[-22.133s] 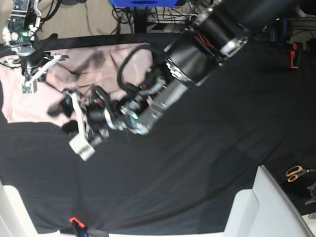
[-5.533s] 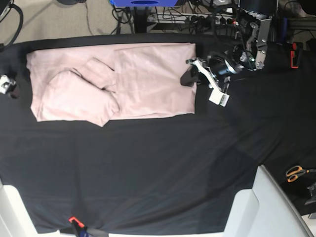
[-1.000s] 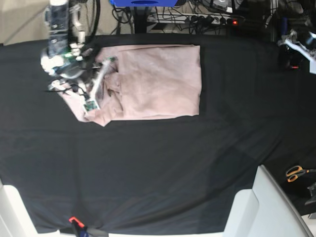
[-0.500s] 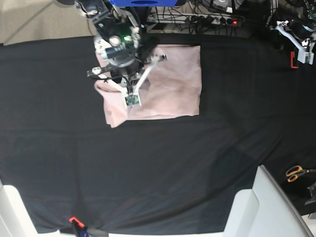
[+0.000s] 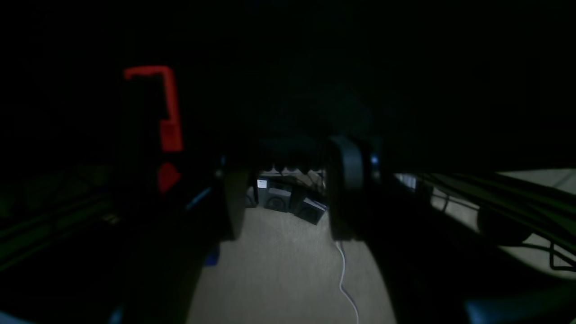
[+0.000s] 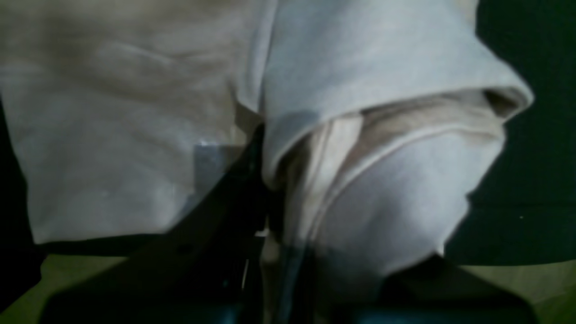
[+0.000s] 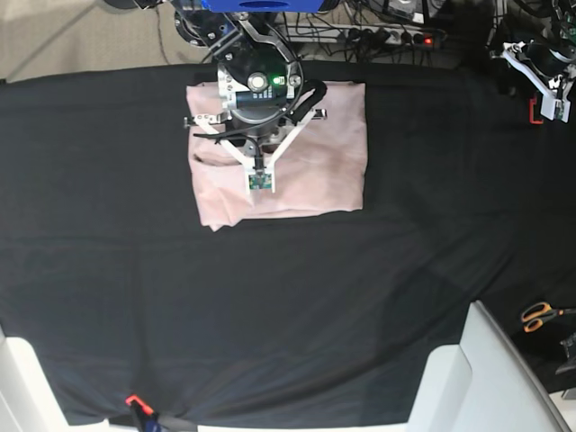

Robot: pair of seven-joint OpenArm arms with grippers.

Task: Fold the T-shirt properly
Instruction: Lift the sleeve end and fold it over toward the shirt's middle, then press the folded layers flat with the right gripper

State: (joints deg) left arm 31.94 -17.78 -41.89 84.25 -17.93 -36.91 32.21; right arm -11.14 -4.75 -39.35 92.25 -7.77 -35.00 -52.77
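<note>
On the black cloth covering my table, toward the far edge and left of centre in the base view, lies the pale pink T-shirt, folded into a rough rectangle. Its left portion bulges upward where a doubled layer of fabric is lifted off the cloth. Directly above that lifted part sits my right gripper, pointing toward the near side. From the right wrist camera I see its jaws pinched tight on the T-shirt, a folded hem and several layers bunched between the dark fingers, with flat fabric spread out to the left below. Far across at the right rear corner of the base view, my left gripper hangs well apart from the T-shirt, near a red clamp. Through the left wrist camera its jaws stand partly apart with nothing between them, only carpet and cables beyond. Orange-handled scissors lie at the right edge.
</note>
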